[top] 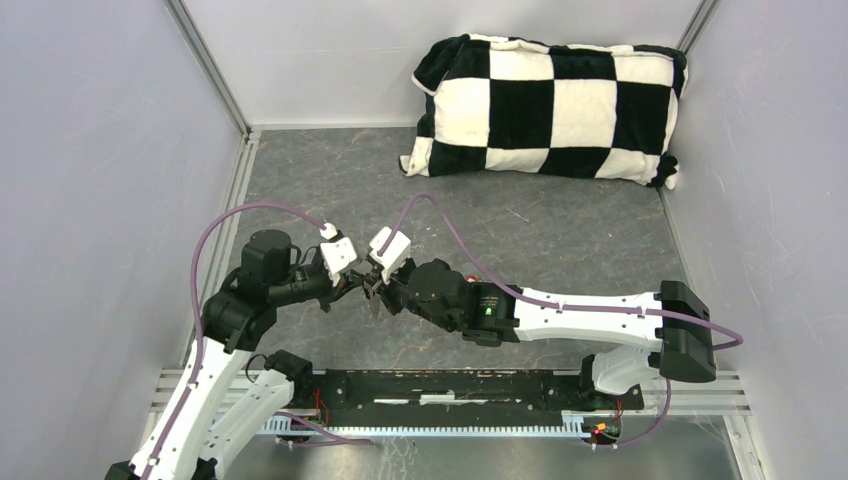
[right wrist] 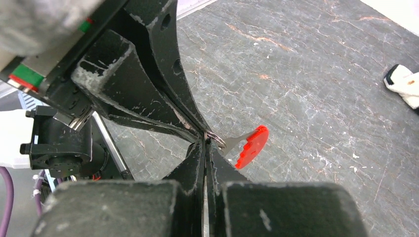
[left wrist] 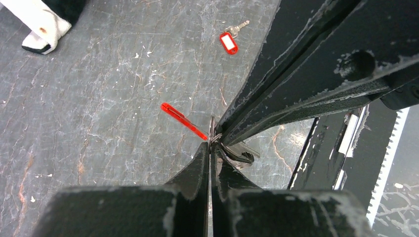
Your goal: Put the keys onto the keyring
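My two grippers meet tip to tip above the middle of the table, left gripper [top: 355, 285] and right gripper [top: 378, 293]. The left gripper [left wrist: 211, 144] is shut on a thin silver ring [left wrist: 213, 129] of the keyring. A key's flat red head [left wrist: 183, 120] sticks out edge-on; in the right wrist view the key [right wrist: 252, 146] hangs off the ring [right wrist: 217, 140]. The right gripper [right wrist: 204, 143] is shut, and the dark-headed key [left wrist: 241, 155] pokes out sideways under its fingers [left wrist: 276, 94]. A key with a red tag [left wrist: 228, 43] lies alone on the table further off.
A black-and-white checkered pillow [top: 548, 105] lies at the back right; one corner [left wrist: 44, 24] shows in the left wrist view. White walls close in both sides. A black toothed rail [top: 450, 385] runs along the near edge between the arm bases.
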